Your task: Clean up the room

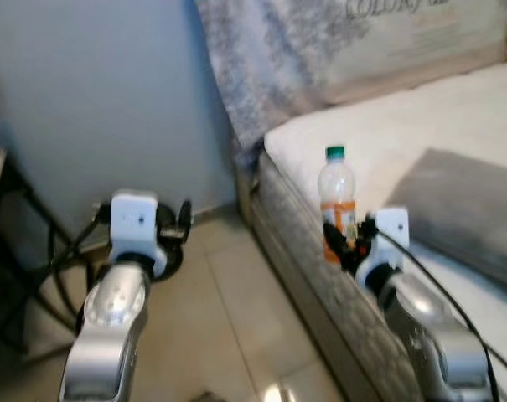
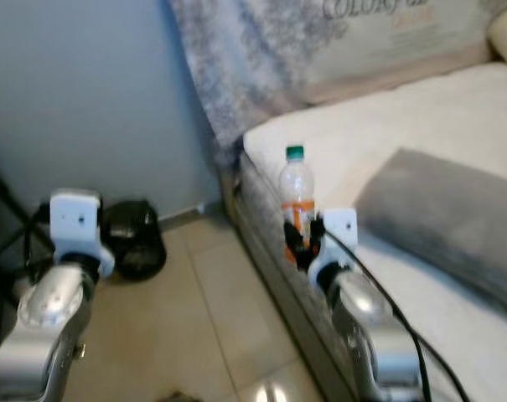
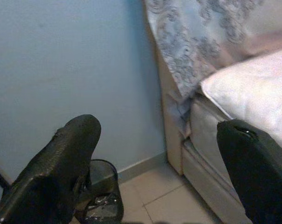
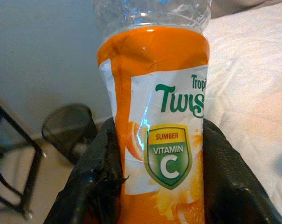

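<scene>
One item is in hand, and the tidying looks only partly done. Furthest left, the left gripper (image 3: 154,163) hangs over the tiled floor (image 1: 228,335) with its jaws wide apart and nothing between them. Just beyond it, against the blue wall (image 1: 102,92), stands a black mesh wastebasket (image 2: 134,237), the likely destination. Moving right, at the edge of the bed (image 1: 454,134), the right gripper (image 4: 157,172) has its jaws clamped on the lower body of an upright plastic bottle (image 1: 337,201) with an orange label and green cap. Further right, a grey pillow (image 2: 446,218) lies on the mattress. Carrying the bottle across and dropping it in the basket appears to remain.
</scene>
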Available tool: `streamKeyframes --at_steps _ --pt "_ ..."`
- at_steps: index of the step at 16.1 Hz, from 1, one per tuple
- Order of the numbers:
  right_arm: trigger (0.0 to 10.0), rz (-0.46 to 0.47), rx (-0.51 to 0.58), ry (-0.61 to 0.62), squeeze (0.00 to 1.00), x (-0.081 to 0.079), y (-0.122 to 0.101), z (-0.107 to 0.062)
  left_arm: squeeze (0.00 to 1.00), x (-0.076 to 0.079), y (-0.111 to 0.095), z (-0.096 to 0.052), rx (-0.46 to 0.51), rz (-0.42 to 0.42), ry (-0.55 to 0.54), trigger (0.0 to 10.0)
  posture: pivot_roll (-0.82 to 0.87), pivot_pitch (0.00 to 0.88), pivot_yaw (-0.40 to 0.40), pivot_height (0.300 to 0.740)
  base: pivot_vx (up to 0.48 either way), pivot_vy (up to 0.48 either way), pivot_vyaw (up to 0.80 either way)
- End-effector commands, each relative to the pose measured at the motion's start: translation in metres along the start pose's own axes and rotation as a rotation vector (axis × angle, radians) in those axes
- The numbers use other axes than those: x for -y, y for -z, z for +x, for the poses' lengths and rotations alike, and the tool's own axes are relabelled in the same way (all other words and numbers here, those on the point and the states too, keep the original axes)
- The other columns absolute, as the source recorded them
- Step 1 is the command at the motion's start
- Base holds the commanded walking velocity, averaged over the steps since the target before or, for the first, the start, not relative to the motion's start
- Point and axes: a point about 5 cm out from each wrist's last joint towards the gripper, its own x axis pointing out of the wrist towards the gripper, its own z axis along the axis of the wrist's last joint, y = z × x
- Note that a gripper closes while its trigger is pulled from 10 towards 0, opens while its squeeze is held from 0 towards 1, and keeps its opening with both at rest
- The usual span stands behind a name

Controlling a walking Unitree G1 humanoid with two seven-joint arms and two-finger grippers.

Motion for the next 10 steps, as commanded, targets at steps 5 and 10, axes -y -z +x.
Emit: streamKeyframes --at_steps 5,10 --pt "10.0 -0.102 0.012 0.046 0.0 -0.0008 0.0 0.0026 1.0 -0.0032 0.0008 -0.0014 -0.012 0.015 -0.007 10.0 -0.06 0.069 0.026 0.74 0.277 0.0 0.0" --pt "10.0 -0.045 0.014 0.027 0.0 -0.0006 0.0014 0.0036 1.0 -0.0048 0.0006 -0.0009 -0.012 0.009 -0.008 10.0 -0.05 0.064 0.022 0.74 0.295 0.0 0.0"
